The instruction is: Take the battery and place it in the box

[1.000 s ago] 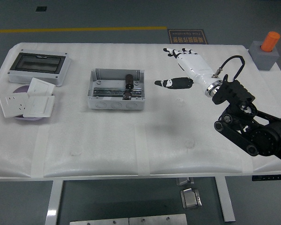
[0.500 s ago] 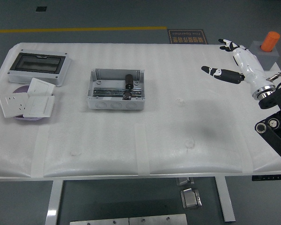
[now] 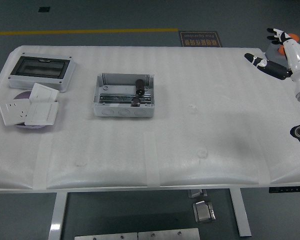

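No text, label or number can be read anywhere. A dark floor sign (image 3: pixel 199 39) with an orange border lies beyond the far edge of the table (image 3: pixel 190 150); its lines of print are too small and blurred to make out.

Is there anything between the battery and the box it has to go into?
Nothing: the battery already lies inside the box, at its right end. The right hand is open at the table's far right edge, holding nothing.
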### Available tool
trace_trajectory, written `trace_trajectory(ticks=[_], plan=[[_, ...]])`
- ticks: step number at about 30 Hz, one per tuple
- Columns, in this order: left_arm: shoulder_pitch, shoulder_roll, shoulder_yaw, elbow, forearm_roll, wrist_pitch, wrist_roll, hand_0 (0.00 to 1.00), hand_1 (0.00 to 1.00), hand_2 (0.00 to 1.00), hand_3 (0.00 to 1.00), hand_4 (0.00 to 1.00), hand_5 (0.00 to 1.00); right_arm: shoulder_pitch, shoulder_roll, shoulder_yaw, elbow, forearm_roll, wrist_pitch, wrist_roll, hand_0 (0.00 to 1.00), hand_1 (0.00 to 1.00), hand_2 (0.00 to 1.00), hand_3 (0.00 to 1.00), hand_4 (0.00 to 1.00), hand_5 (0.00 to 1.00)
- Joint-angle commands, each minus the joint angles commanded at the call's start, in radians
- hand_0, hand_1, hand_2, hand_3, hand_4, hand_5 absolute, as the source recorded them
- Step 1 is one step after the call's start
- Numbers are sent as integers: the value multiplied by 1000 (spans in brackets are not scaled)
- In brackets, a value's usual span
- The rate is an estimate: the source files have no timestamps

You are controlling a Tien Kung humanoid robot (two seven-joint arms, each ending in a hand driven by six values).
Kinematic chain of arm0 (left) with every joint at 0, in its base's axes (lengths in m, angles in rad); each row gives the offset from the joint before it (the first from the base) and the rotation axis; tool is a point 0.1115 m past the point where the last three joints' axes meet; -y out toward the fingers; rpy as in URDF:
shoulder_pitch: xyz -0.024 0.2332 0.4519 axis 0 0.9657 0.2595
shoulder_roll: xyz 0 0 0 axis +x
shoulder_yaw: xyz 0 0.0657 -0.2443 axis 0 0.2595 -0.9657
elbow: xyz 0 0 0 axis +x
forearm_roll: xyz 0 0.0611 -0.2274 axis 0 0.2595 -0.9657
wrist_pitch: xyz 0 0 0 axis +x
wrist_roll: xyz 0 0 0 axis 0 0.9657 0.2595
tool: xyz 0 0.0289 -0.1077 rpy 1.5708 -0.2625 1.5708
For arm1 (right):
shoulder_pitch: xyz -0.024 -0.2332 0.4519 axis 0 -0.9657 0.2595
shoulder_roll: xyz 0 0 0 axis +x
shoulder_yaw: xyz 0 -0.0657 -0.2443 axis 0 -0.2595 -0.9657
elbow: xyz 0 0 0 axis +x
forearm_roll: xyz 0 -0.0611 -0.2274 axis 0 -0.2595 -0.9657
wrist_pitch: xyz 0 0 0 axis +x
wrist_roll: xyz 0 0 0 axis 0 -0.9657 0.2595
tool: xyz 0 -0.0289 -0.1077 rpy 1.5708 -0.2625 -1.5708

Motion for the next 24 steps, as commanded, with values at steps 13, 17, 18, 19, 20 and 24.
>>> trace_trajectory(ticks=[13,17,18,19,20,24], plan=[[1,-3,9,0,-14,-1,4,599,623,472,620,583,483,-27,0,59,13,-19,-5,-14,899,768,777,862,997,688],[1,-4,6,0,-10,-2,6,599,623,472,620,583,483,-33,2,68,12,-19,-4,-17,899,768,777,862,997,688],[2,-4,5,0,-9,-3,7,599,623,472,620,583,483,-34,3,69,12,-19,-3,-17,899,768,777,862,997,688],[2,-4,4,0,-7,-3,8,600,623,475,621,585,481,-34,4,70,11,-19,-3,-18,894,767,771,856,986,684],[3,-4,2,1,-5,-4,9,600,623,475,621,585,481,-35,5,71,11,-19,-3,-18,894,767,771,856,986,684],[3,-3,1,1,-3,-4,11,600,623,475,621,585,481,-35,5,74,11,-21,-2,-18,894,767,771,856,986,684]])
